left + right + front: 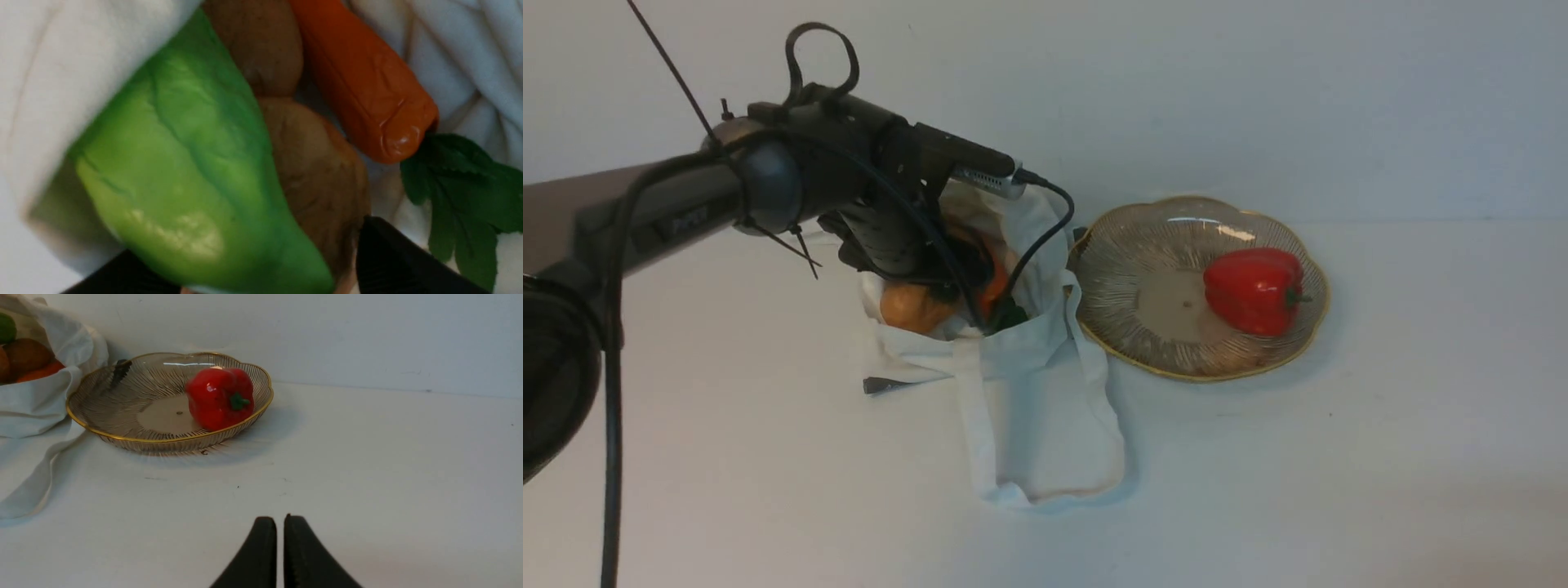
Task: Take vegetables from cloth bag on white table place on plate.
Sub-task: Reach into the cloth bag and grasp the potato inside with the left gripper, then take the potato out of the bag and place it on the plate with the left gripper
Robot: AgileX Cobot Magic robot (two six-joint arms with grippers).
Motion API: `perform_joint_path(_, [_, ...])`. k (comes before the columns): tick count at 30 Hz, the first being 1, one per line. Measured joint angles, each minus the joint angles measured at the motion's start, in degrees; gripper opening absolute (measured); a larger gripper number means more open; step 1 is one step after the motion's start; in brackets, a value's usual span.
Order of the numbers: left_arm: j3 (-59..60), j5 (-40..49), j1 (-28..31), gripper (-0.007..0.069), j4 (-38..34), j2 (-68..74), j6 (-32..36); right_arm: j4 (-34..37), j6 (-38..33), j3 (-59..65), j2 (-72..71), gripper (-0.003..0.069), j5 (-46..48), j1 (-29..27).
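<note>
The cloth bag (1029, 384) lies open on the white table (1339, 457), left of the plate (1143, 278). My left gripper (952, 286) is inside the bag's mouth, its tips hidden there. In the left wrist view the gripper (245, 237) is open; its black fingers (392, 261) straddle the green gourd (184, 163) and a brown potato (322, 179). A second potato (261, 45) and the orange carrot (363, 81) with its green top (461, 192) lie beside them. My right gripper (280, 517) is shut and empty, low over the table, away from the plate (122, 400).
A red bell pepper (1254, 290) lies on the plate's right half. The bag's strap handles (980, 425) trail toward me. A small dark piece (882, 384) pokes out from under the bag's left side. A wall stands just behind the bag and plate.
</note>
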Motion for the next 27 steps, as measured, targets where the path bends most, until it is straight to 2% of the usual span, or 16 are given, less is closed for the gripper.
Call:
perform_joint_path(5, [0.0,-0.6,0.0,0.0417,0.9,0.7,-0.8,0.0,0.0,0.0,0.0,0.0022,0.0,0.0])
perform_joint_path(10, [0.0,1.1,-0.2,0.0418,1.1,0.9,-2.5,0.0,0.0,0.0,0.0,0.0022,0.0,0.0])
perform_joint_path(16, [-0.7,9.4,-1.1,0.0418,-1.4,-3.8,-2.6,0.0,0.0,0.0,0.0,0.0022,0.0,0.0])
perform_joint_path(19, [-3.4,14.0,-1.1,0.0418,-6.7,-8.2,-2.6,0.0,0.0,0.0,0.0,0.0022,0.0,0.0])
perform_joint_path(22, [-7.6,15.3,-1.1,0.0418,-15.9,-11.4,-2.4,0.0,0.0,0.0,0.0,0.0022,0.0,0.0])
perform_joint_path(27, [-9.3,8.8,-3.5,0.0418,-27.4,-9.9,1.7,0.0,0.0,0.0,0.0,0.0022,0.0,0.0])
